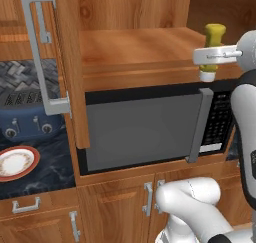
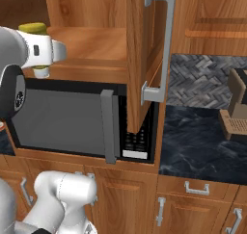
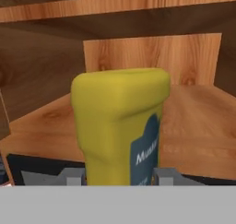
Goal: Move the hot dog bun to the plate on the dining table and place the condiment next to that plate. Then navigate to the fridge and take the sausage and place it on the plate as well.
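Above the microwave (image 1: 145, 129), end effector (image 1: 212, 57) clamped on mustard bottle (image 3: 120, 126), label readable in hand view, plate (image 1: 17, 162) in left base view

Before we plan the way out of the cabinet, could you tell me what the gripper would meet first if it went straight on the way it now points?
Apart from the mustard bottle held in the gripper, the first thing ahead looks like the wooden back wall of the cabinet, above the shelf. Depth is hard to judge.

- Dark marble counter (image 1: 50, 169): blue toaster (image 1: 27, 118) at rear, red-rimmed plate (image 1: 16, 162) in front.
- Counter R of microwave (image 2: 193, 141): wooden item (image 2: 235, 110) at far edge.
- Wood cabinet shelf (image 1: 135, 49) above microwave (image 1: 145, 129).
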Controlling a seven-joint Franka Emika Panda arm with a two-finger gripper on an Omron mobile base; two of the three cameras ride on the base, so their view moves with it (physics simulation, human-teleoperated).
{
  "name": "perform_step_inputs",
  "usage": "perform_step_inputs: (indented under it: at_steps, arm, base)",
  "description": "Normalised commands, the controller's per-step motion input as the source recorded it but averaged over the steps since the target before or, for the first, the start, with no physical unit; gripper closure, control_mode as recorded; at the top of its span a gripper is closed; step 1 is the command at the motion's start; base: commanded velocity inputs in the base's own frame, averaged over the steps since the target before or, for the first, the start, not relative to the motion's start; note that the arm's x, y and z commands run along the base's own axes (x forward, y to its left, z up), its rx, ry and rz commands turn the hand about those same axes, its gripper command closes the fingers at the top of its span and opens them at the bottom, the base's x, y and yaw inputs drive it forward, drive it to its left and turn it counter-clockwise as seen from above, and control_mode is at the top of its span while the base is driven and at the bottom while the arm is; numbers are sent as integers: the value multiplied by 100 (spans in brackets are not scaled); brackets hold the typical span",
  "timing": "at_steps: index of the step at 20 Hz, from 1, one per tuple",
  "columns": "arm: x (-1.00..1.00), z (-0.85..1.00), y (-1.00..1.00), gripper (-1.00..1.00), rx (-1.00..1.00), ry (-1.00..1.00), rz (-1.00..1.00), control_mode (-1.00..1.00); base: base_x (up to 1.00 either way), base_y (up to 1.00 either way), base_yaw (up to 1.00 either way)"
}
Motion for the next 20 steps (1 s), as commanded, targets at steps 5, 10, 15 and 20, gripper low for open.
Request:
perform_step_inputs:
  at_steps: [5, 10, 15, 20]
  arm:
    - [0, 0, 0, 100, 0, 0, 0, 100]
    - [0, 0, 0, 100, 0, 0, 0, 100]
    - [0, 0, 0, 100, 0, 0, 0, 100]
    - [0, 0, 0, 100, 0, 0, 0, 100]
  base:
    - [-96, 0, 0]
    - [-100, 0, -9]
    - [-100, -7, -38]
    - [-94, -1, -52]
